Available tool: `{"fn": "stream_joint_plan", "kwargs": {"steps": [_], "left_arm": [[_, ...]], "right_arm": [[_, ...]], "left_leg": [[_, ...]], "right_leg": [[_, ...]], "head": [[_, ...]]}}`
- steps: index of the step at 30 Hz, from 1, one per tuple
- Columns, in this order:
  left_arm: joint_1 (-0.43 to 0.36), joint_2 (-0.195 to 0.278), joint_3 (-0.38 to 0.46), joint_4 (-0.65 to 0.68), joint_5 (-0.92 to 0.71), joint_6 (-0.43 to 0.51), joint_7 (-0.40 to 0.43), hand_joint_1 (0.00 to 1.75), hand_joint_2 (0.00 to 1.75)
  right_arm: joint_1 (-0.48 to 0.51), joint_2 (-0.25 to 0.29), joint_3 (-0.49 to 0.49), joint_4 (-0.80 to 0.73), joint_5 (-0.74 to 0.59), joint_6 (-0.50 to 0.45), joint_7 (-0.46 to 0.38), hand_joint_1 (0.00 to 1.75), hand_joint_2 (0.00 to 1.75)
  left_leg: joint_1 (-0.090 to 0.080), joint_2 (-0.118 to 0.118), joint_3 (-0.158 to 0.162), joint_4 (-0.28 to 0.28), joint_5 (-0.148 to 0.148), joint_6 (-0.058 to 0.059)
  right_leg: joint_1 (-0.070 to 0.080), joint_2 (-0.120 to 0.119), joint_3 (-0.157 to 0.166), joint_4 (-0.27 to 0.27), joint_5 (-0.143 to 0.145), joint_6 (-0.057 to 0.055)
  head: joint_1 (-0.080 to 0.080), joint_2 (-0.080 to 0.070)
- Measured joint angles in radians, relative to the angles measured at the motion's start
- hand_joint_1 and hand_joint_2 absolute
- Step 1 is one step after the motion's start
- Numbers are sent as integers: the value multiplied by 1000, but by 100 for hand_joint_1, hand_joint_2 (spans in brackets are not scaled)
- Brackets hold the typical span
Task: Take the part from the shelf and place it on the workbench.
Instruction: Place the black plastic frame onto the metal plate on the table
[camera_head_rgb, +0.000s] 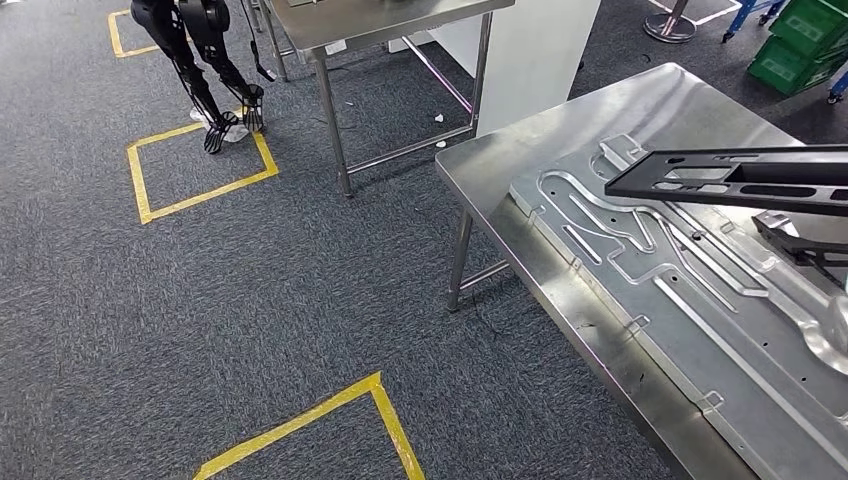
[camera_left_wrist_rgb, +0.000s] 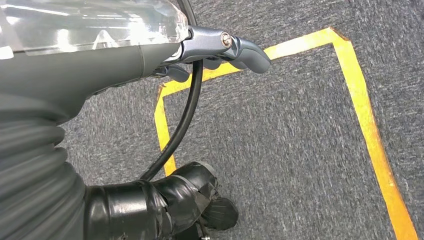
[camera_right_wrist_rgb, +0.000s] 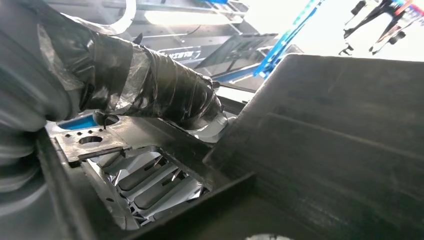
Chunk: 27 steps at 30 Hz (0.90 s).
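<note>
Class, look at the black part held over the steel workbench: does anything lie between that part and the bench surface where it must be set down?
Yes. The black part hangs above a large embossed metal panel that covers most of the workbench beneath it. Bare bench top shows along the near edge and the left corner. The right hand is at the part.

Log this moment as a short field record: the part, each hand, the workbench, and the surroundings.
part: long black flat frame with cut-outs, raised above the bench, not yet set down
right hand: dark taped hand against the part; grip cannot be told
left hand: grey hand over the carpet, nothing in it, fingers held out, slightly bent
workbench: stainless steel table bearing a large silver stamped metal panel
surroundings: grey carpet with yellow tape squares; second steel table; green crates
</note>
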<state>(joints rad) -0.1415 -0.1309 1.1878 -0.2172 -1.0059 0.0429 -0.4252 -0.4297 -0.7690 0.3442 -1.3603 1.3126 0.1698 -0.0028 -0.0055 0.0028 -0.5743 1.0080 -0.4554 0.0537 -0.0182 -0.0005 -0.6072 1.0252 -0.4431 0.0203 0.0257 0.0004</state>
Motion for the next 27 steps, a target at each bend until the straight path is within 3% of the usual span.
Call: {"fn": "stream_joint_plan", "kwargs": {"steps": [3,9,27], "left_arm": [[0,0,0,0,1,10,-2,0,175],[0,0,0,-1,1,17,-2,0,175],[-1,0,0,-1,1,14,-8,0,175]], "right_arm": [[47,28,-22,0,4,-20,2,175,175],[100,70,-56,2,6,-29,3,175,175],[113,111,-80,6,9,-32,-13,175,175]], "left_leg": [[0,0,0,-1,0,-7],[0,0,-1,-1,0,-9],[-3,1,-3,4,0,-10]], "right_leg": [[3,0,-1,1,0,0],[1,0,-1,1,0,0],[-3,0,-1,1,1,2]], "head": [[0,0],[0,0],[0,0]]}}
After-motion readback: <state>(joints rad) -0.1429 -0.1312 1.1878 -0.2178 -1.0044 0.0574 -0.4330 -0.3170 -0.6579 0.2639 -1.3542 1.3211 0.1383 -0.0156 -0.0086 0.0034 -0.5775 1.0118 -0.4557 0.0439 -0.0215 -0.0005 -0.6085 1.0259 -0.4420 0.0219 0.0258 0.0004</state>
